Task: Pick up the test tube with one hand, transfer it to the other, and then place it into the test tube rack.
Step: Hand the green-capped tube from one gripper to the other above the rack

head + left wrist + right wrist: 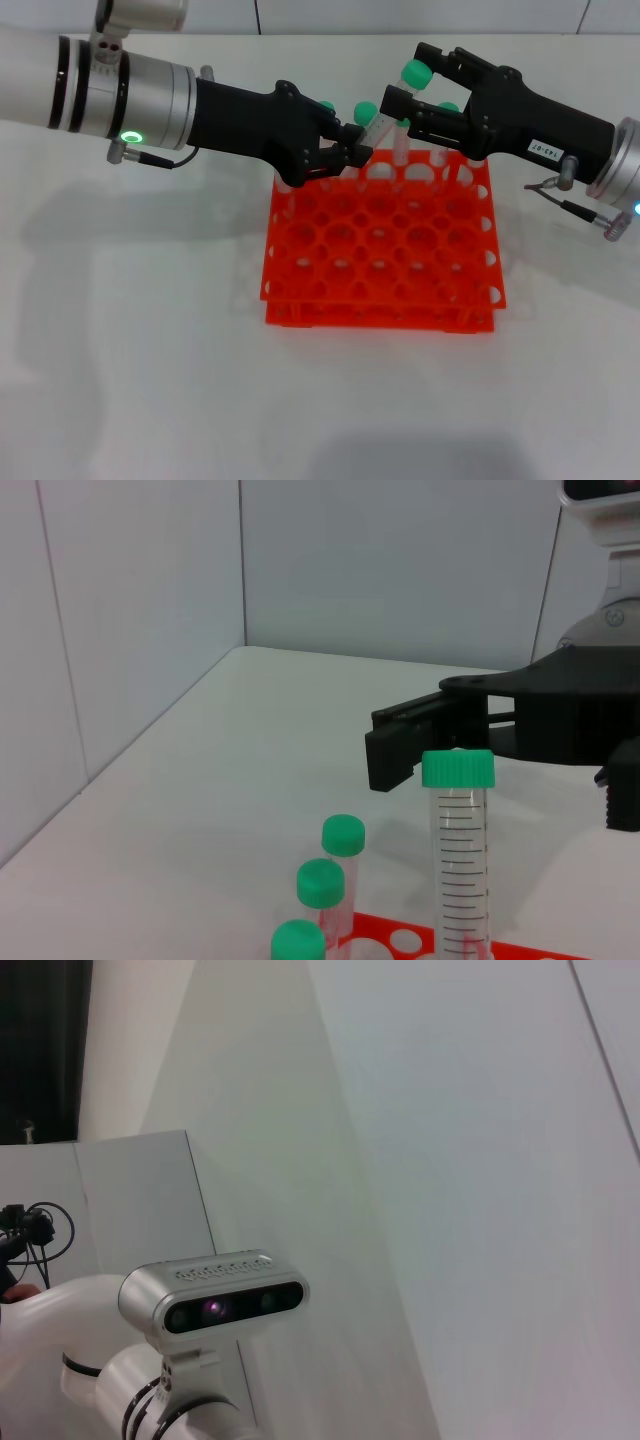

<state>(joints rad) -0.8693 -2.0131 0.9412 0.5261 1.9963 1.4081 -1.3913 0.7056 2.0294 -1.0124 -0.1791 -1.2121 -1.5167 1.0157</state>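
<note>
The orange-red test tube rack (380, 262) stands mid-table. My left gripper (360, 152), unlabelled, is low over the rack's back row and shut on the body of a green-capped test tube (368, 113). The tube stands upright in the left wrist view (458, 860), above the rack's edge (368, 935). My labelled right gripper (402, 74) is open around that cap. Its fingers (398, 748) show behind the cap in the left wrist view. The same green cap (415, 72) shows between the right fingers. I cannot tell whether they touch it.
More green-capped tubes stand in the rack's back row (448, 107), three of them in the left wrist view (320, 883). The rack's other holes hold nothing. White table lies around the rack, walls behind. The right wrist view shows my left arm with its wrist camera (215, 1300), and walls.
</note>
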